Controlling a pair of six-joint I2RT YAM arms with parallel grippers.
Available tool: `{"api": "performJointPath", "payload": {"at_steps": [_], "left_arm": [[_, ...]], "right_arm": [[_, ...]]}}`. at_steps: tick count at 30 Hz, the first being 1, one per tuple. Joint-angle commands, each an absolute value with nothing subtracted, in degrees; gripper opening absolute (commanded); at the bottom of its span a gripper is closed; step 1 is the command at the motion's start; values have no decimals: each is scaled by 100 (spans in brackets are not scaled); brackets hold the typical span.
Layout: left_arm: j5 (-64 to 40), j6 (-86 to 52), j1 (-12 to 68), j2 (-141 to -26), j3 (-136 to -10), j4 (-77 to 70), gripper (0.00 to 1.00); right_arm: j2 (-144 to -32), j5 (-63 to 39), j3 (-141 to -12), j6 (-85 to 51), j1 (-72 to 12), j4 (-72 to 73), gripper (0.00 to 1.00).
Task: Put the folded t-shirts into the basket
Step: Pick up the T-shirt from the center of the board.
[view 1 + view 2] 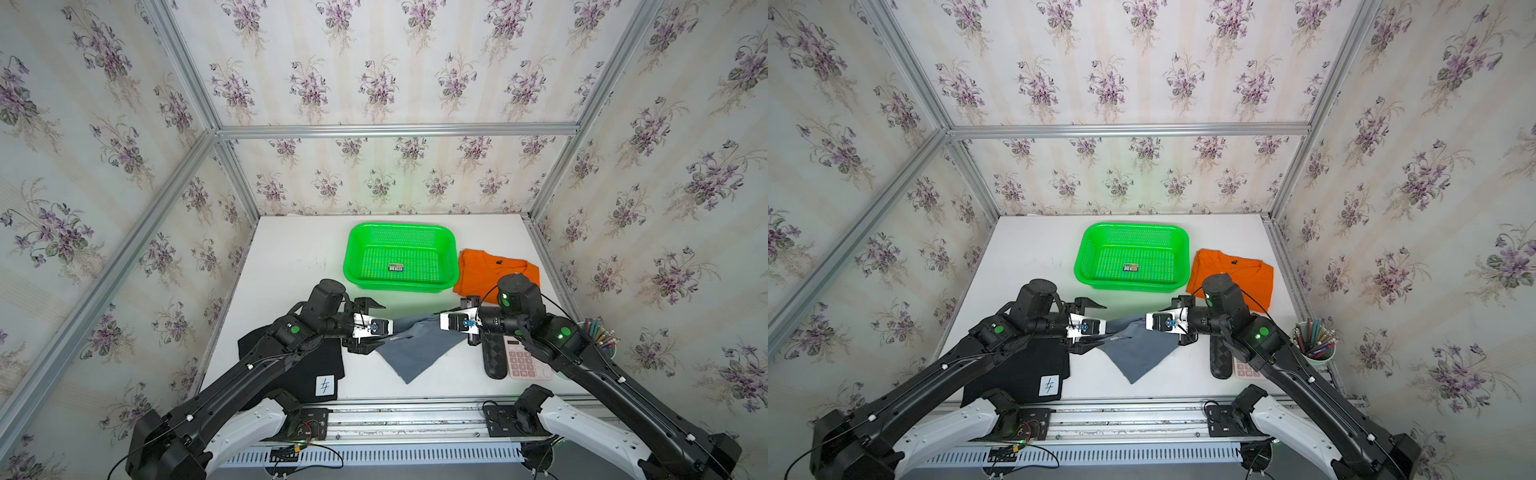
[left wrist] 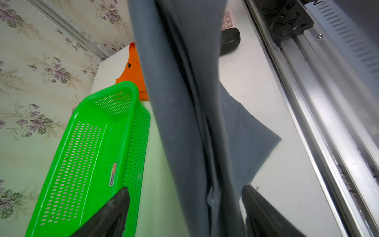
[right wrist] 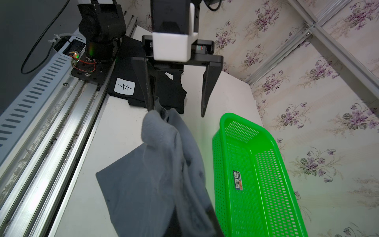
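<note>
With the left end effector [image 3: 176, 111] open, the right end effector [image 1: 435, 319] alone grips the grey shirt [image 1: 415, 351], the basket [image 1: 348, 257] lying just beyond it.

Three t-shirts [image 1: 419, 353], one basket [image 1: 399, 239], one calculator [image 1: 525, 362].

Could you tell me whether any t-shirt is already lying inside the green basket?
No, the basket holds nothing but a small sticker on its floor.
</note>
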State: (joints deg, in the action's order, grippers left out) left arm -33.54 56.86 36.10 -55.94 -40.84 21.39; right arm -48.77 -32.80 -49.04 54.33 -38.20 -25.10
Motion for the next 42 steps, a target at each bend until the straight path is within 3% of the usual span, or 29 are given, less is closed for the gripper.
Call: {"api": "performJointPath", "payload": {"at_steps": [1, 17, 23, 30, 42], "left_arm": [[-3827, 5646, 3551, -5740, -4136, 2127, 87], [-5177, 5026, 3551, -5655, -4253, 2538, 87], [-4784, 5060, 3553, -5521, -3947, 2608, 87], [-3580, 5210, 3558, -5430, -3621, 2070, 87], [-3673, 5192, 3560, -5599, -3512, 1943, 87]], "right_arm": [[-4949, -3382, -5200, 5793, -3823, -2741, 0], [-5182, -3027, -5757, 5810, -3819, -2974, 0], [-5345, -2825, -5899, 5591, -3821, -2932, 0], [-5381, -2811, -6051, 5583, -3823, -3010, 0], [-5414, -2828, -6268, 5376, -3814, -2987, 0]]}}
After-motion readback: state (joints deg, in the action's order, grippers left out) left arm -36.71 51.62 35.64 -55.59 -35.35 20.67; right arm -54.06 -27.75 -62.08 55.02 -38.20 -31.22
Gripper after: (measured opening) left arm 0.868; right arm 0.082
